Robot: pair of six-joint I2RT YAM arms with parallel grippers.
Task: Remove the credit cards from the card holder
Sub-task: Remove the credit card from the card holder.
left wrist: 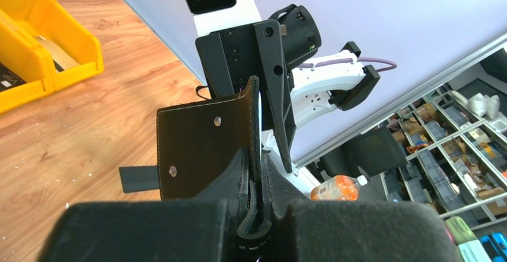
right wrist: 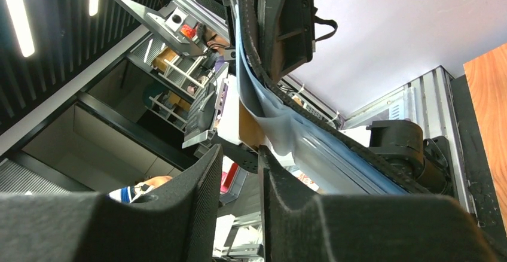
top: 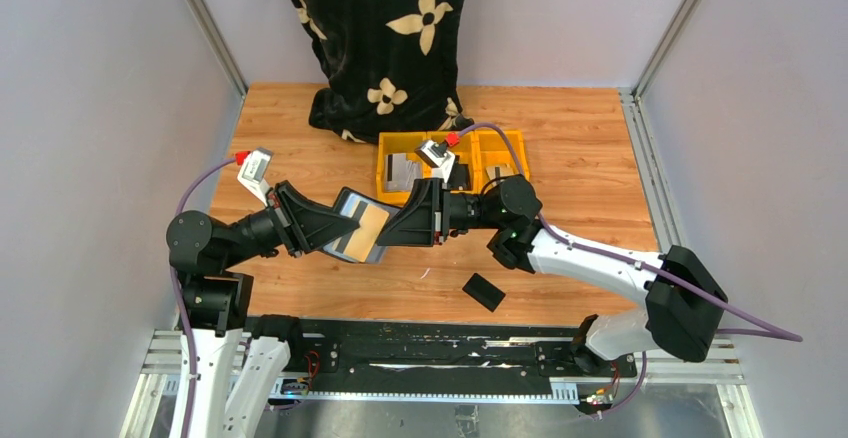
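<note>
- Left gripper point(top: 340, 224) clamps the open holder point(top: 350, 206) in mid-air.
- Right gripper point(top: 388, 238), fingers narrow, meets a beige card point(top: 372, 226) at the holder's right edge; grip unclear.

We see matt black stitched leather-like card holder point(left wrist: 203, 148) w/ metal studs point(left wrist: 217, 119); glossy yellow plastic bins point(left wrist: 72, 73) upper left; wood-grain counter point(left wrist: 89, 136).
</note>
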